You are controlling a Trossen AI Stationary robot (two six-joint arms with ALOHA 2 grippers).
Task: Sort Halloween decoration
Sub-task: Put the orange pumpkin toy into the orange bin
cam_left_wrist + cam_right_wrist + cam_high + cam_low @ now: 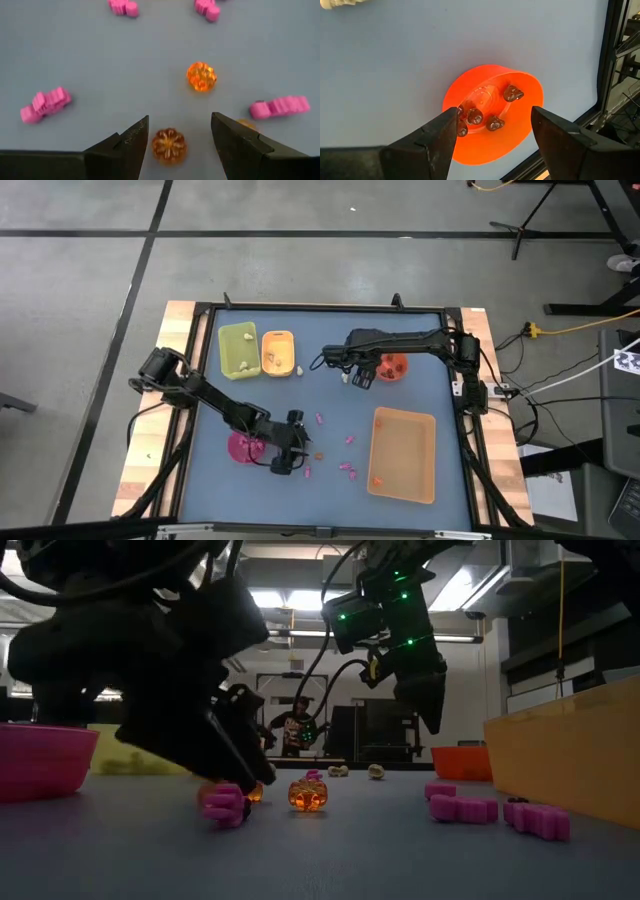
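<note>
- Your left gripper (177, 145) is holding its jaws spread low over the blue desk (330, 405), an orange pumpkin trinket (169, 145) sitting between them, untouched.
- A second orange pumpkin (201, 76) and pink trinkets (45, 104) are lying scattered just beyond, beside the pink bowl (243, 447).
- Your right gripper (495, 132) is hovering, jaws spread and empty, above the red bowl (520, 135), which is holding dark brown trinkets (512, 93).

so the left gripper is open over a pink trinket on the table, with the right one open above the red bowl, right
Not quite. The left gripper is open, but the trinket between its fingers is an orange pumpkin, not a pink one; the left wrist view shows it. The right gripper is indeed open above the red bowl.
</note>
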